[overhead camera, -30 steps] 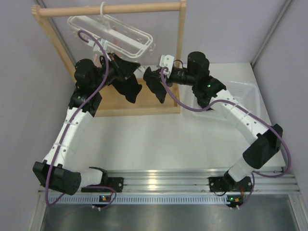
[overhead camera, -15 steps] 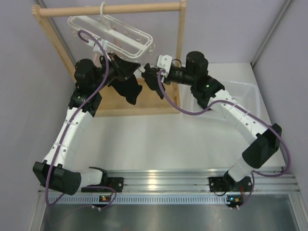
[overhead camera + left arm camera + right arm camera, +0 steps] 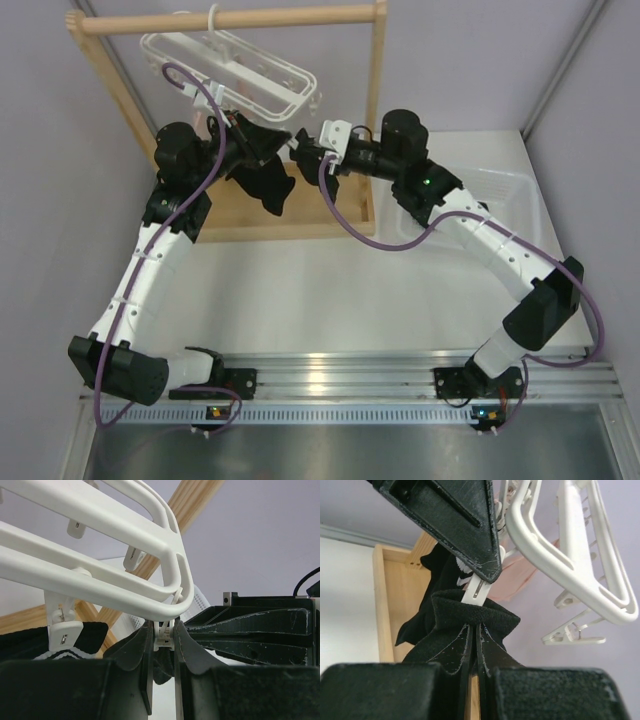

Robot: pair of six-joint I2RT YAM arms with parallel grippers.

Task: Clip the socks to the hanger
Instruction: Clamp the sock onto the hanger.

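Note:
The white hanger [image 3: 235, 65] hangs from the wooden rod. My left gripper [image 3: 280, 145] is under its right end, its fingers pressed on both sides of a small white clip [image 3: 165, 636]. My right gripper [image 3: 303, 155] is shut on the cuff of a black sock [image 3: 470, 612] and holds it right at that clip [image 3: 479, 589]; the clip's tip touches the cuff. In the left wrist view the hanger's end [image 3: 170, 580] sits just above my left gripper [image 3: 163, 630]. A second black sock [image 3: 265, 188] hangs from a neighbouring clip [image 3: 65, 630].
The wooden rack [image 3: 375, 120] stands round the hanger, its base board [image 3: 280, 215] below the socks. A pale pink cloth [image 3: 517, 577] hangs behind the clip. A clear plastic tray [image 3: 505, 190] sits at the right. Free clips [image 3: 567, 635] dangle from the hanger.
My right gripper has moved slightly left and up with the black sock, close to the clip that my left gripper holds. The left arm has stayed put.

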